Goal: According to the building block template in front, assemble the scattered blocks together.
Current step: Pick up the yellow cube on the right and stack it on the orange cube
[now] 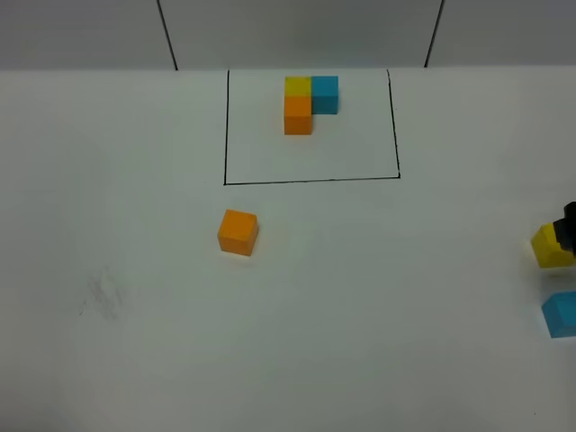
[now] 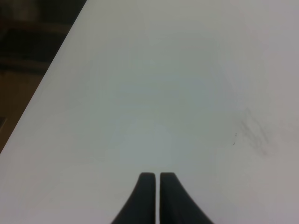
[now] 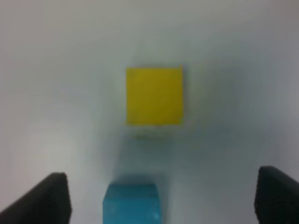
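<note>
In the high view the right gripper point(image 1: 567, 229) hides part of the yellow cube point(image 1: 545, 248), and the frame edge cuts both it and the blue cube point(image 1: 562, 315). The right wrist view is blurred, with its fingers point(image 3: 49, 198) and blue cube cropped.

We see the left gripper point(image 2: 155, 175) with its two dark fingers point(image 2: 145, 198) pressed together above the white table point(image 2: 159, 84). From the fingertips, a faint grey smudge point(image 2: 252, 133) lies at about two o'clock. The table edge point(image 2: 41, 79) runs past at ten o'clock, with darkness beyond it.
</note>
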You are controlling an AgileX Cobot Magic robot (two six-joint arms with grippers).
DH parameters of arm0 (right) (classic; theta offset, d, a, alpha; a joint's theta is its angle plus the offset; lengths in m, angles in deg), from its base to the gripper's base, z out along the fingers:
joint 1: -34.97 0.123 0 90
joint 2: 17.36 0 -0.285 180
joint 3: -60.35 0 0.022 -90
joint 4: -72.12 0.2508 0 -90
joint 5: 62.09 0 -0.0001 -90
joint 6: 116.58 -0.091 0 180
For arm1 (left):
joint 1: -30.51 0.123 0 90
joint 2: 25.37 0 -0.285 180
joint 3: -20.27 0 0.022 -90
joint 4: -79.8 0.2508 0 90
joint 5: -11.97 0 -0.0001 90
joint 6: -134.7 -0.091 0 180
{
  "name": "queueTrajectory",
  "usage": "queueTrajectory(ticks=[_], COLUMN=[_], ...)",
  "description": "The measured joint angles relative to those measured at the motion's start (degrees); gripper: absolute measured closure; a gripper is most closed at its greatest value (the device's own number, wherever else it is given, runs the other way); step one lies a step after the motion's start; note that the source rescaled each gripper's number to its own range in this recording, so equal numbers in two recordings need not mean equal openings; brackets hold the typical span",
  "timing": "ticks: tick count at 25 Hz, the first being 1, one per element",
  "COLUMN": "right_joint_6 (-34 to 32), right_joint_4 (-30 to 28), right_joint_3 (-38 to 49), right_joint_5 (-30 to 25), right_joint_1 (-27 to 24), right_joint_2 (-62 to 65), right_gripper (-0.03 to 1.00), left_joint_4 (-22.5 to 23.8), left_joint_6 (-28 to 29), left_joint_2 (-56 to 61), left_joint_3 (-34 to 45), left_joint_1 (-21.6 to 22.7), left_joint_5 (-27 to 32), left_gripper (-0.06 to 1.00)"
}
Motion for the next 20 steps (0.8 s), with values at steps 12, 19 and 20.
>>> queueTrajectory(ticks=[12,19,20], right_joint_6=[-0.4,-0.4,-0.4], right_joint_4=[0.1,0.2,0.2], right_joint_3=[-2.9,-5.1,-5.1], right_joint_5=[4.8,5.9,6.4], right_joint_1=[0.0,0.0,0.0], right_joint_2=[-11.2,-16.2,-16.8], right_gripper=[0.16,0.16,0.16], left_joint_4=[0.0,0.0,0.0], left_joint_6=[0.0,0.0,0.0], left_joint_2=[0.0,0.0,0.0], left_joint_3=[0.0,0.0,0.0], left_joint_1=[0.0,0.0,0.0], left_joint_5=[0.0,0.0,0.0], left_gripper=[0.94,0.94,0.94])
